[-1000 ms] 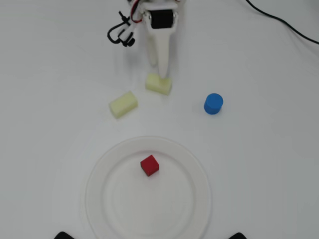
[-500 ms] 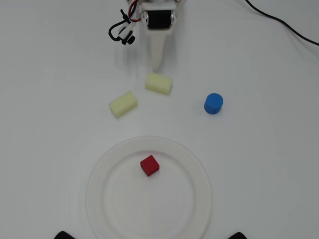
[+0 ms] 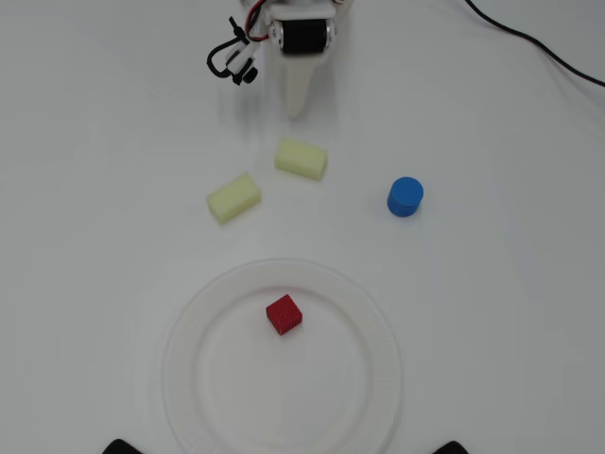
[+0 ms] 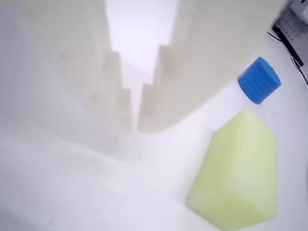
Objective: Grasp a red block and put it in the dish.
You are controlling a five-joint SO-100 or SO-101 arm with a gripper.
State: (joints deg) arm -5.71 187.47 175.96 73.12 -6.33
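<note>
The red block [image 3: 284, 314] lies in the dish [image 3: 373, 378], well apart from the nearly closed, empty end effector [image 3: 298, 109].

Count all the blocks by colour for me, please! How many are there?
Red: 1, the red block, lying in the dish
Pale yellow: 2, one and another
Blue: 1, the blue cylinder
Total: 4
</note>
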